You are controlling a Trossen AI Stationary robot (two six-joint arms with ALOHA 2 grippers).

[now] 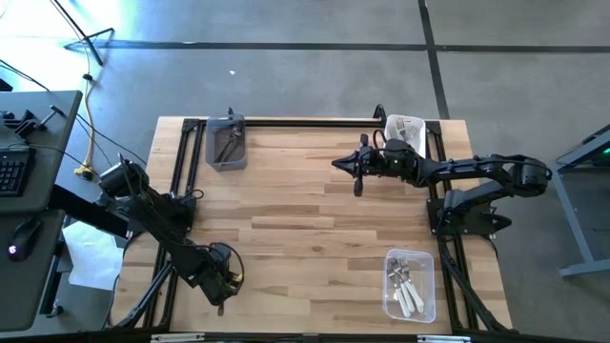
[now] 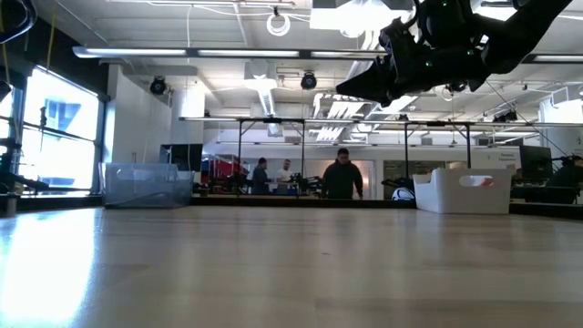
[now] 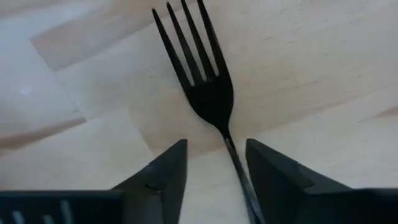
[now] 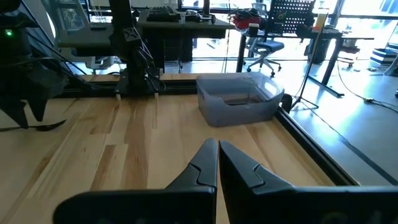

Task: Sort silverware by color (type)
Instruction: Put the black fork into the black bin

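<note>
While left tool straddles black fork, grip seemingly loose.

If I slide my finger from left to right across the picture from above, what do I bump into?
Left gripper → grey bin → right gripper → clear bin of forks

Fork on table, handle between left end effector fingers.

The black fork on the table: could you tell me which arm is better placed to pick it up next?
The left. Its gripper is open with the black fork's handle between the fingers. The right gripper is shut, raised across the table near the white bin.
</note>
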